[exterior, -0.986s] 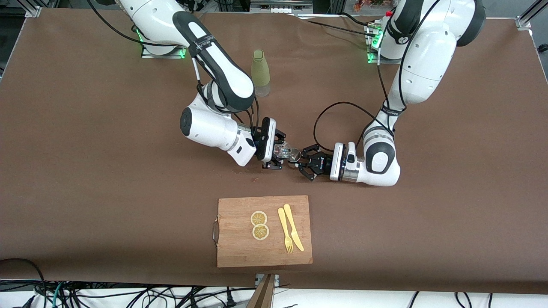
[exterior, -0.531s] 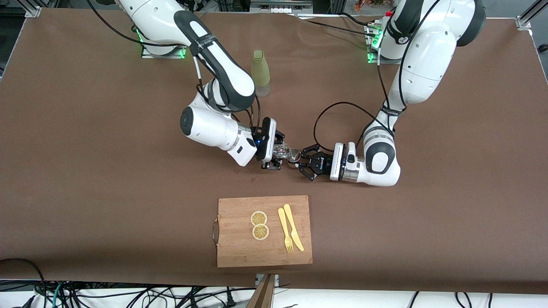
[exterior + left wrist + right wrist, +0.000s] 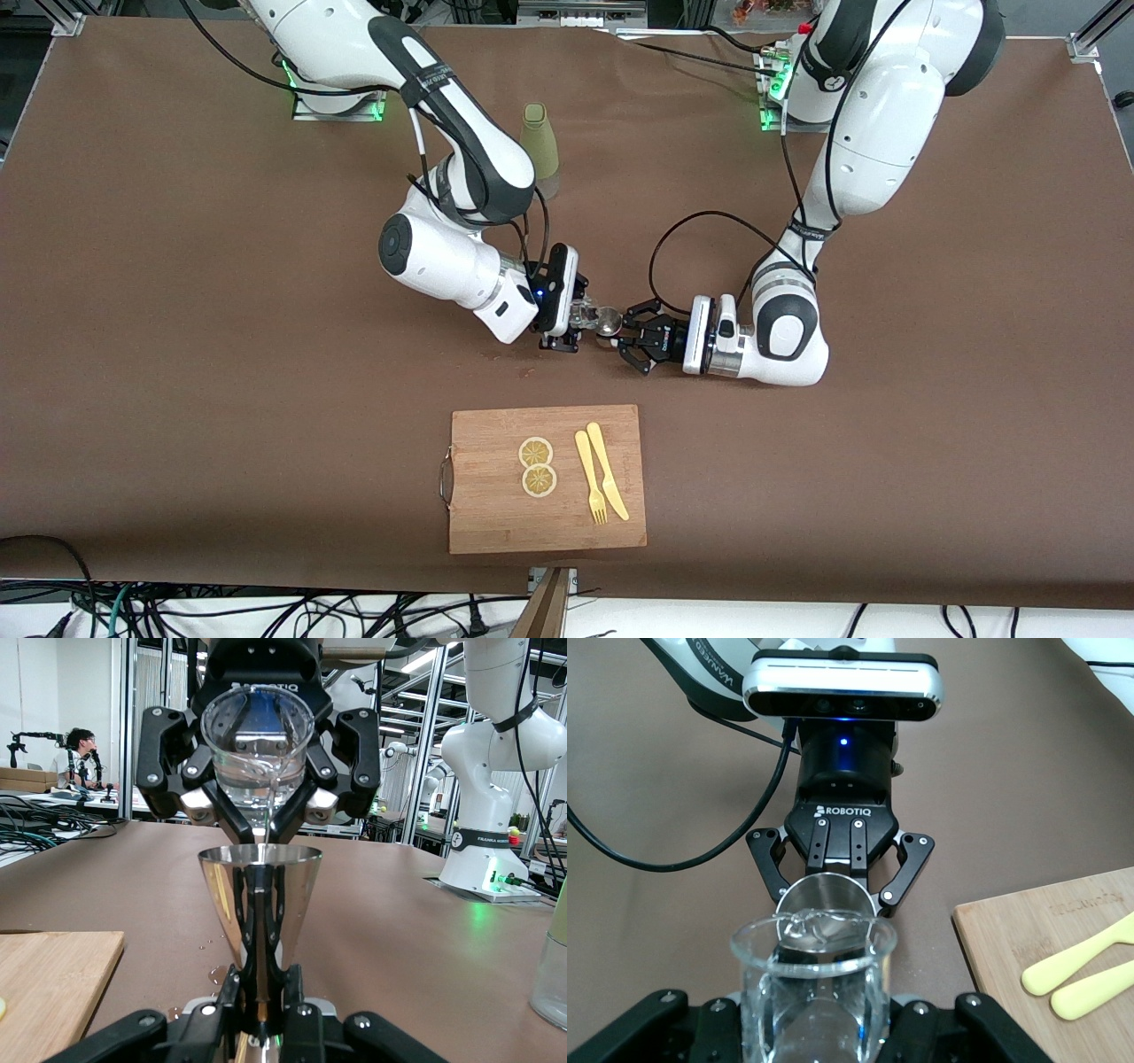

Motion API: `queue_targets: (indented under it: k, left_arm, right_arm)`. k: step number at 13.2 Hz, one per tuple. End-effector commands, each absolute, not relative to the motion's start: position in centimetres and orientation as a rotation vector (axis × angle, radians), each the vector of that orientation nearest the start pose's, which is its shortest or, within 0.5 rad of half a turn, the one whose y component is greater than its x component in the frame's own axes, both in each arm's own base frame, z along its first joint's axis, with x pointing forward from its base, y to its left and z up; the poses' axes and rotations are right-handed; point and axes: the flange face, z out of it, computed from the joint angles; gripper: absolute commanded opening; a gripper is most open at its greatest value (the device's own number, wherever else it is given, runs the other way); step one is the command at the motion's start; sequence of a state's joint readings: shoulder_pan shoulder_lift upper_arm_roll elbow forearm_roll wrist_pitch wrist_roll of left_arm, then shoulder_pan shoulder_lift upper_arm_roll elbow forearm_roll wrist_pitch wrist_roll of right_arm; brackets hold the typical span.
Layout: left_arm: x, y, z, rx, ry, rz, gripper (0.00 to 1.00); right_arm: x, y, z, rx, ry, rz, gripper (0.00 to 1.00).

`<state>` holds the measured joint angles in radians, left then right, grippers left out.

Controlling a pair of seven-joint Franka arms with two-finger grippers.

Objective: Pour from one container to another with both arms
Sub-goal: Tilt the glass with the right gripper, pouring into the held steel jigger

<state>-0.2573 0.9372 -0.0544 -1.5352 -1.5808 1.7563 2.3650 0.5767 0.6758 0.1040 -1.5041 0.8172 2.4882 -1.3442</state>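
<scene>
In the front view you see the right gripper [image 3: 578, 321] clamped on the tilted glass cup [image 3: 585, 314], just above the steel measuring cup [image 3: 608, 321] that the left gripper [image 3: 631, 339] clamps, over the table [image 3: 177, 354] middle. In the left wrist view you see a thin clear stream falling from the glass cup [image 3: 258, 735] into the measuring cup [image 3: 260, 895]. In the right wrist view, clear liquid sits in the glass cup [image 3: 813, 979].

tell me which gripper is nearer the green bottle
Right. The right gripper, shut on the glass cup, is closer to the green bottle. The left gripper, shut on the steel measuring cup, sits toward the left arm's end.
</scene>
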Motion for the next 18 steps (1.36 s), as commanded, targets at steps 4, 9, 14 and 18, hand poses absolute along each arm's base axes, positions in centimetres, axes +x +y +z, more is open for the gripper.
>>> queue_targets:
  k: [4,9,14,18]
  left_arm:
    - [62.2,-29.0,12.9,1.203,-1.295,1.004,0.00]
    - [62.3,-29.1,13.1,1.199,-1.296,1.010,0.00]
    - [62.3,-29.1,13.1,1.200,-1.298,1.012,0.00]
    - [62.3,-29.1,13.0,1.199,-1.299,1.013,0.00]
  right_arm:
    - [58.6,45.5,31.0,-1.969,-1.642,-0.635,0.11]
    - [58.6,45.4,31.2,-1.969,-1.618,-0.643,0.11]
    - [58.7,45.2,32.6,-1.966,-1.549,-0.667,0.11]
    - [58.6,45.2,34.3,-1.949,-1.506,-0.681,0.11]
